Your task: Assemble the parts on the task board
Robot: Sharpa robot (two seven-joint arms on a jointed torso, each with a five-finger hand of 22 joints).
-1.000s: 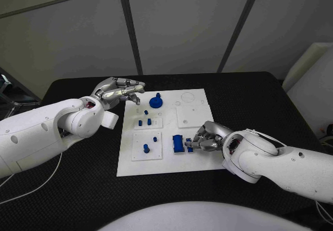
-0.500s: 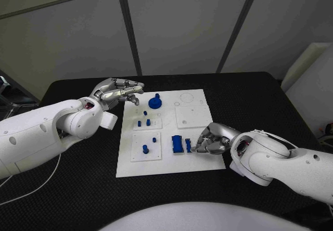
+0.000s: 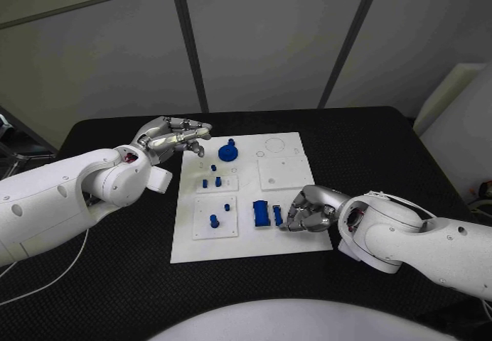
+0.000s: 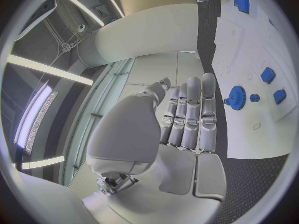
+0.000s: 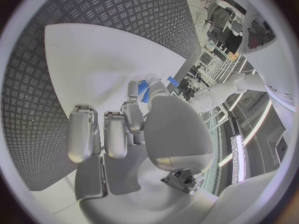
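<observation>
The board (image 3: 287, 238) lies mid-frame on the black tabletop (image 3: 123, 284). The right hand (image 3: 308, 212) curls over the blue blocks (image 3: 269, 213) at lower centre; whether it grips one I cannot tell. They look light, stiff and slippery: pinch the flat sides. The left hand (image 3: 172, 135), upper left, holds nothing, fingers loosely curled.

Right hand (image 3: 306, 211) has barely moved over the task board (image 3: 253, 244), fingertips against the blue block (image 3: 278, 214) nearest it; the left hand (image 3: 170, 135) sits marginally farther from the gear.
</observation>
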